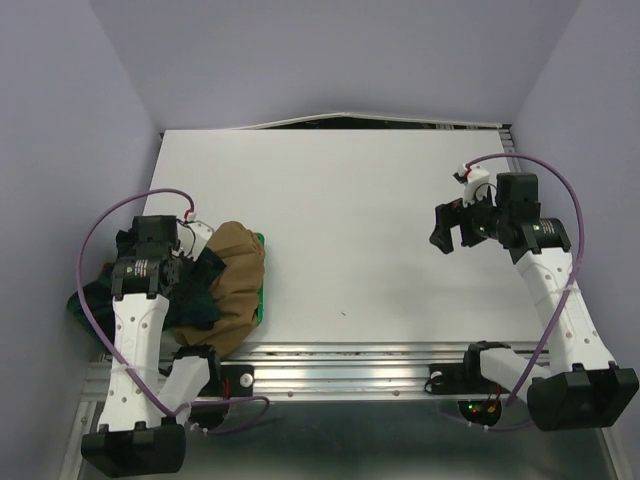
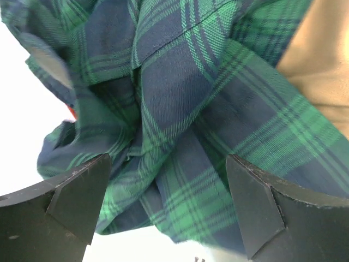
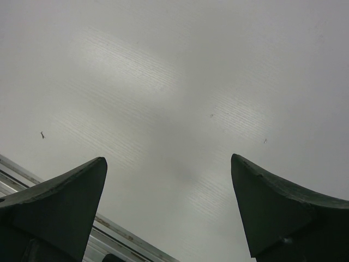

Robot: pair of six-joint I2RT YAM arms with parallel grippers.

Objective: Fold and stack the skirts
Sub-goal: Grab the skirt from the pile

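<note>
Top view: the dark green-and-navy tartan cloth skirt [image 1: 205, 300] and the plain tan-brown cloth skirt [image 1: 238, 270] are heaped at the left edge of the white tabletop [image 1: 360, 220], under the left arm [image 1: 135, 320]. The right gripper [image 1: 447, 228] is well apart.

Left wrist: the left gripper [image 2: 168, 161] has its fingers [image 2: 76, 196] spread, with the tartan directly ahead between them, ungripped.

Right wrist: fingers [image 3: 60, 202] spread above the tabletop, no skirt in view.

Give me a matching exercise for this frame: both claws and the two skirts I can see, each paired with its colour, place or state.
Column one:
1. tartan skirt
2. tan skirt
3. left claw
4. right claw

Column two:
A. open over the bare table
B. plain brown, heaped near the table's left edge
C. open just above crumpled cloth
D. green-and-navy checks, bunched up

Pairs: 1-D, 2-B, 3-C, 4-A.
</note>
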